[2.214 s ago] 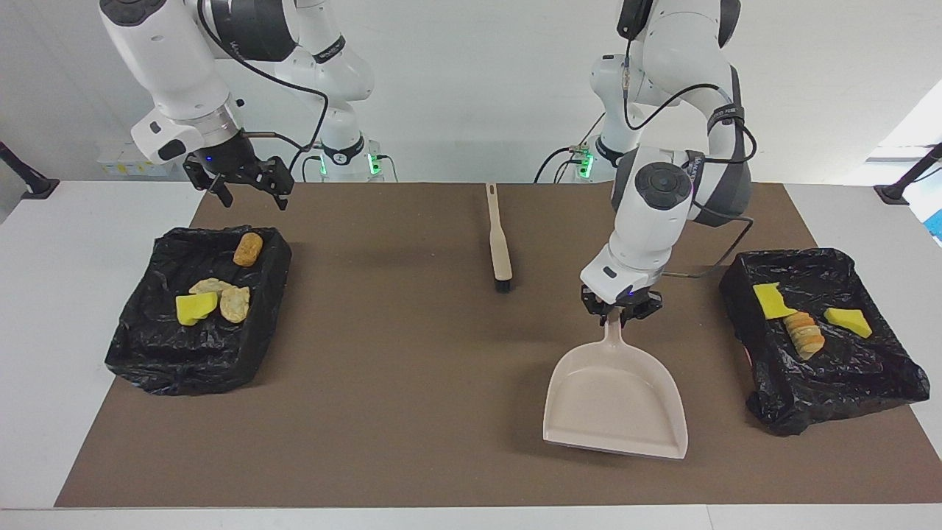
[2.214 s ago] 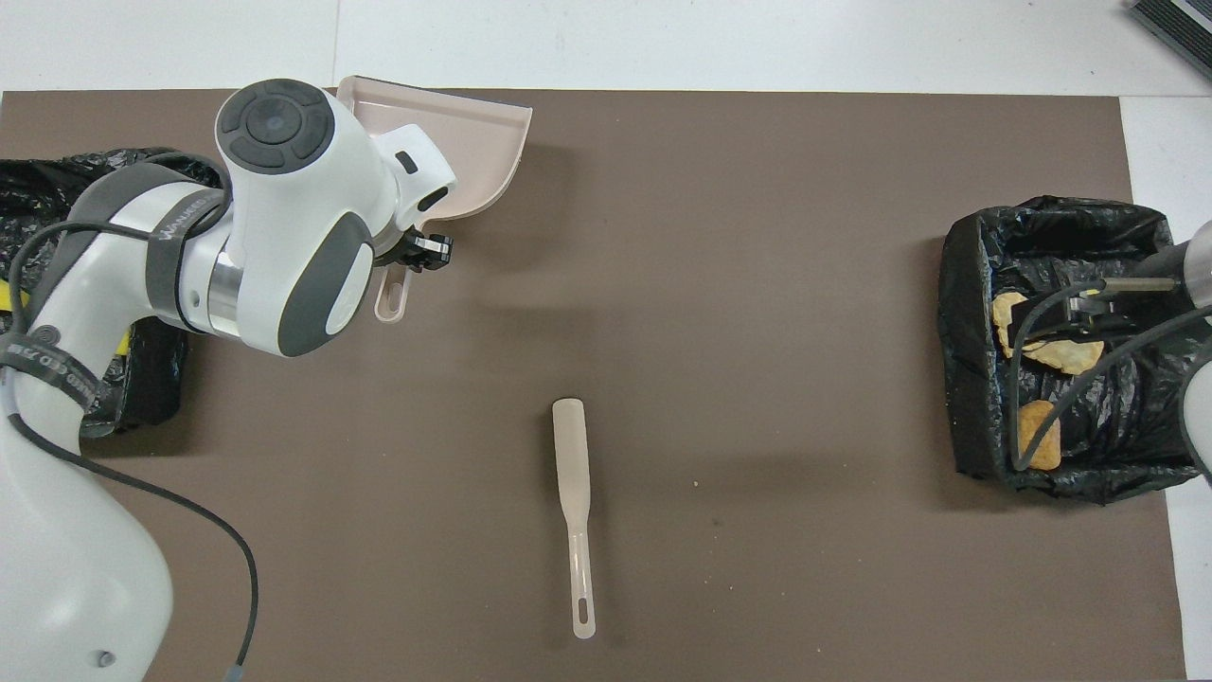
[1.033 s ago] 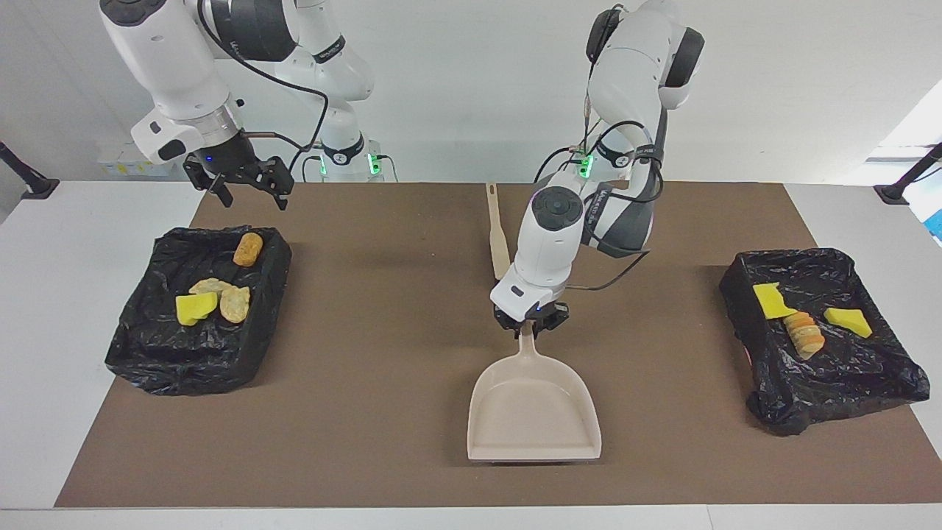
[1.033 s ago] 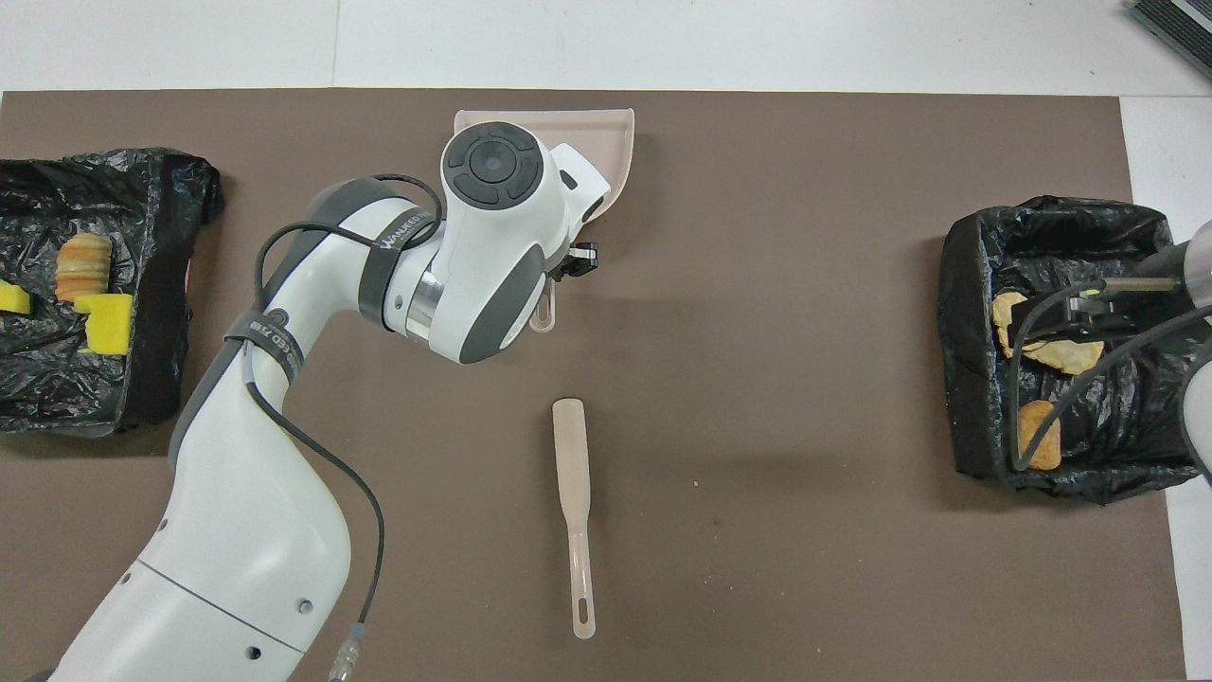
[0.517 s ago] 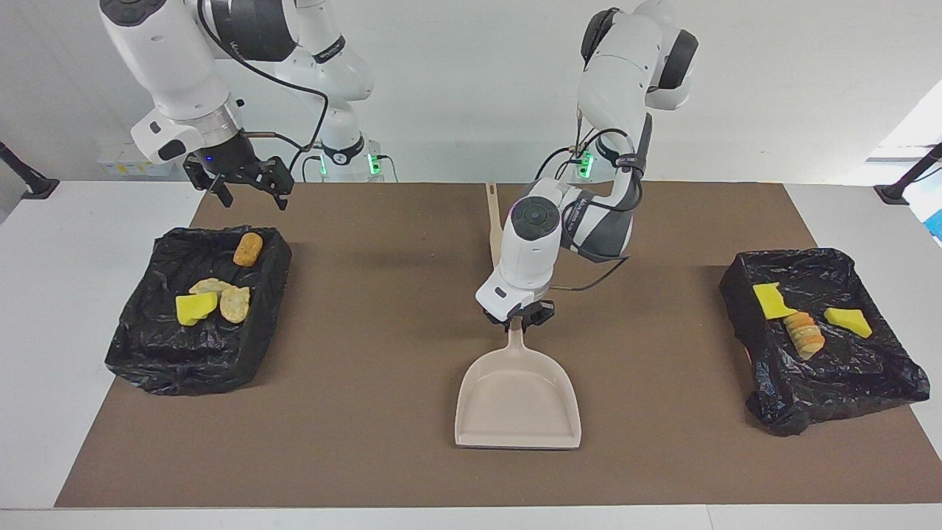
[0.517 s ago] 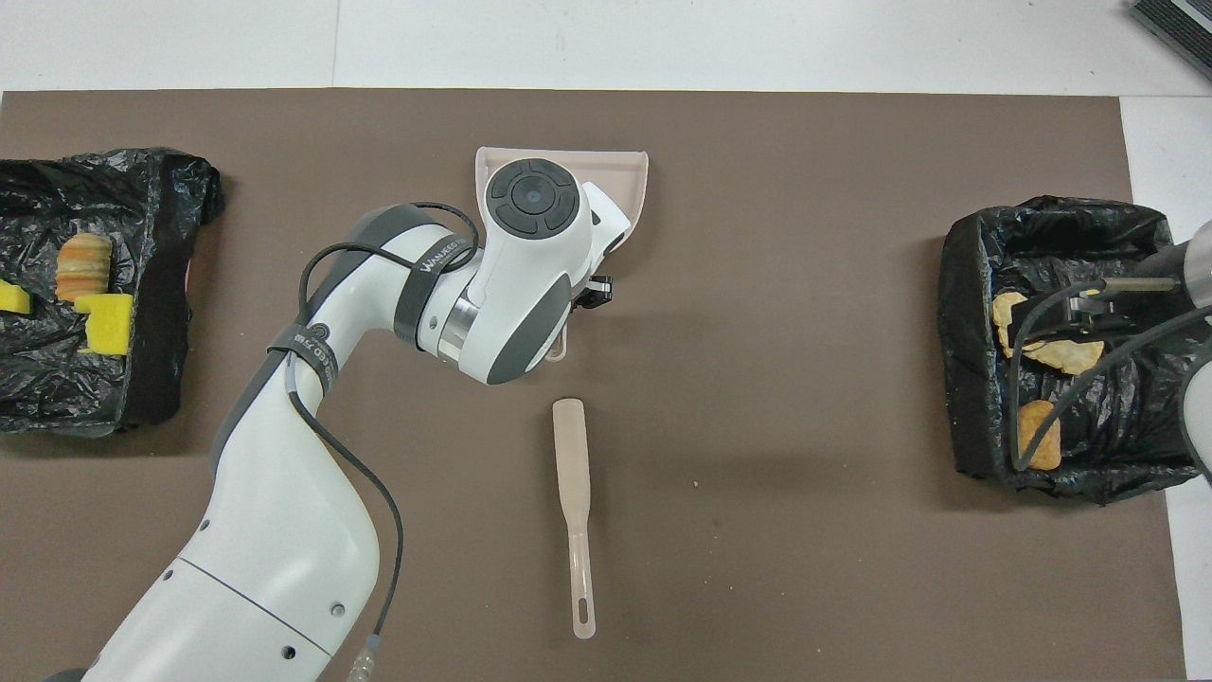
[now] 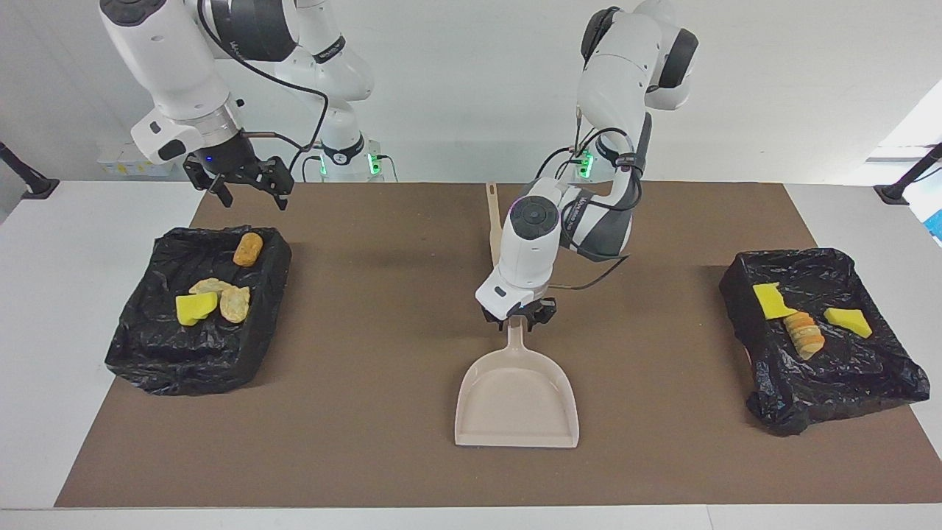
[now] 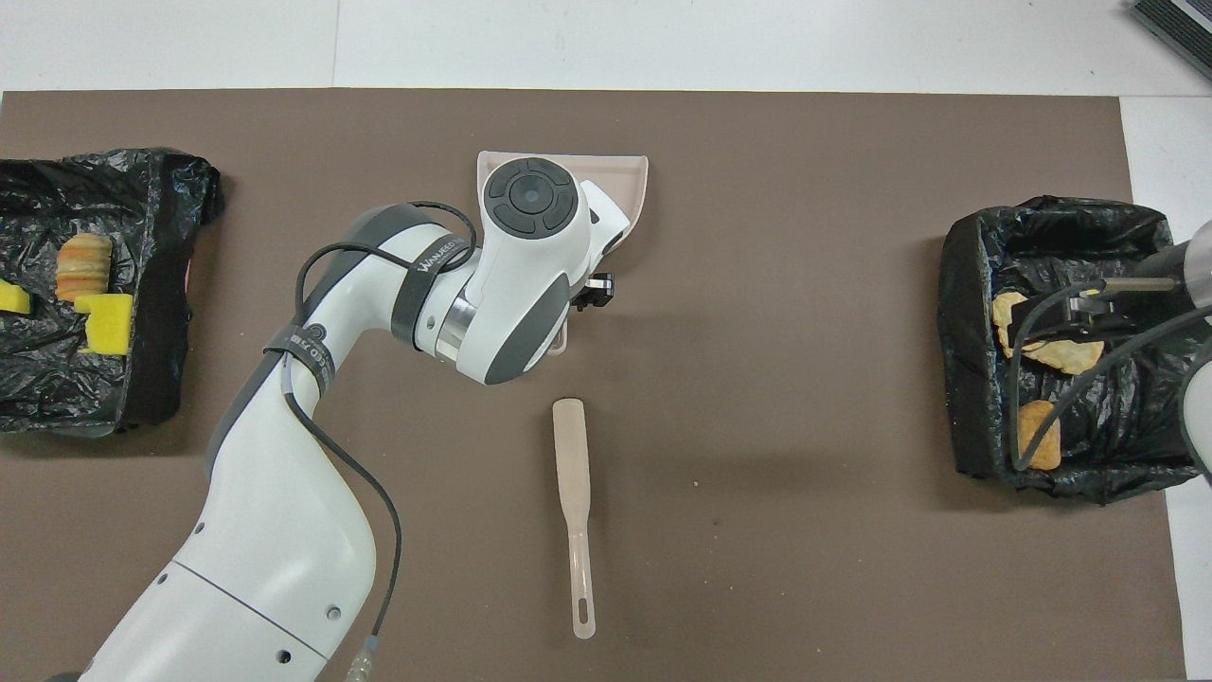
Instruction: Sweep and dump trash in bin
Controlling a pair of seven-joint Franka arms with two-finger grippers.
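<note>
**Brown mat, dustpan down at mid-table, scraps in both bins**

Brown matting [image 7: 383, 412] covers most of your table, and everything sits on it. You have two bins lined with black plastic: one bin [image 7: 195, 346] at the right arm's end, the other bin [image 7: 831, 383] at the left arm's end. Your left arm reaches in to the middle of the mat, and its left gripper [image 7: 519, 314] stands at the top of the handle of the beige dustpan [image 7: 516, 401], which lies flat with its open mouth pointing away from the robots. You may find the fingers hard to read; from the facing view I cannot tell whether they pinch the handle or stand just off it. Your right arm waits, with the right gripper [image 7: 246, 190] high up over its bin, fingers spread and holding nothing. The beige brush [image 8: 574, 502] lies on the mat nearer to the robots than the dustpan. Your trash is all binned: four scraps [image 7: 215, 294] at the right arm's end, three scraps [image 7: 804, 322] at the left arm's end.
</note>
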